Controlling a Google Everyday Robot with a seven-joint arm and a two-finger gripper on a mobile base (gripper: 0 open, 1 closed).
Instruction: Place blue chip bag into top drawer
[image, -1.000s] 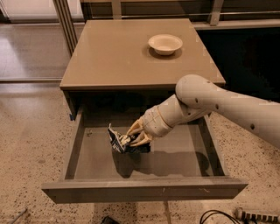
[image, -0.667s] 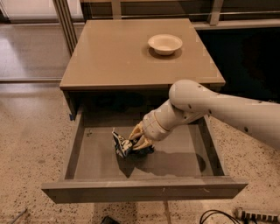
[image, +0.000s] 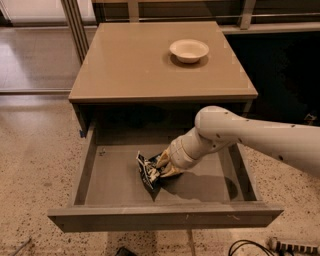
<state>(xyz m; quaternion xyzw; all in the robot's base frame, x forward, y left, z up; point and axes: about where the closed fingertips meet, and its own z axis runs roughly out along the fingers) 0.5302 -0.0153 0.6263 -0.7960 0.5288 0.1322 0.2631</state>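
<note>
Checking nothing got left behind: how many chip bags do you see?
1: the chip bag, held by the gripper low inside the open drawer. The arm could hide another behind it.

The cabinet stands on a speckled floor. Its tan top carries one thing, a white bowl, upright near the right rear corner. Below, the drawer is pulled well out. On its grey bottom, about the middle, rests the bag, standing on its lower edge, with the gripper down inside the drawer clamped on the bag's right side. Cables lie on the floor at the front right.
</note>
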